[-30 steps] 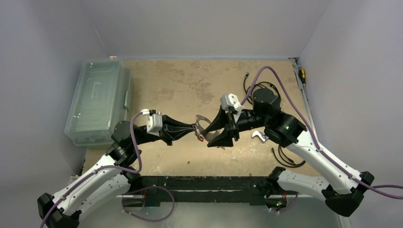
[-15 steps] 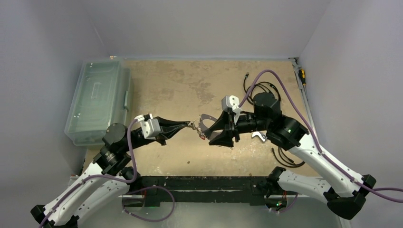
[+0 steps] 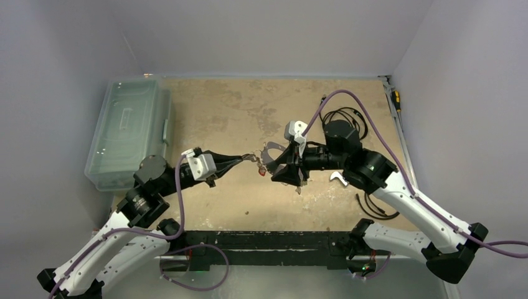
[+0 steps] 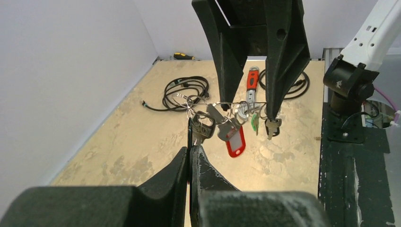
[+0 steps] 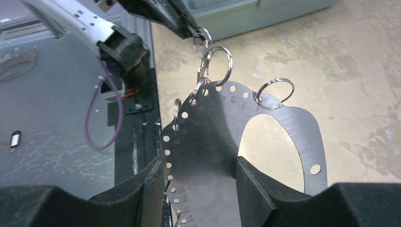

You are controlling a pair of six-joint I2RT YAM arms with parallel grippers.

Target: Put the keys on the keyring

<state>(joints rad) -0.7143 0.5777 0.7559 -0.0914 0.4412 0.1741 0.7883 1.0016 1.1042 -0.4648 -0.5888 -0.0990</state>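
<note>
**Held aloft from both sides**

The right pincer (image 5: 198, 172) clamps the keyring (image 5: 288, 125), a flat oval plate with numbered holes, up in the air over the tabletop (image 3: 236, 112); the left pincer (image 4: 190, 124) is closed tight on a small split ring (image 5: 202, 35) linked to the plate's rim; the keys (image 4: 222, 126) dangle beneath, a red tag (image 4: 235, 141) among them.

Brushed silver across the keyring (image 5: 283, 108), edged with a row of small punched holes. Red and green plastic among the keys (image 4: 226, 126). Mottled tan over the counter (image 3: 230, 106).
</note>
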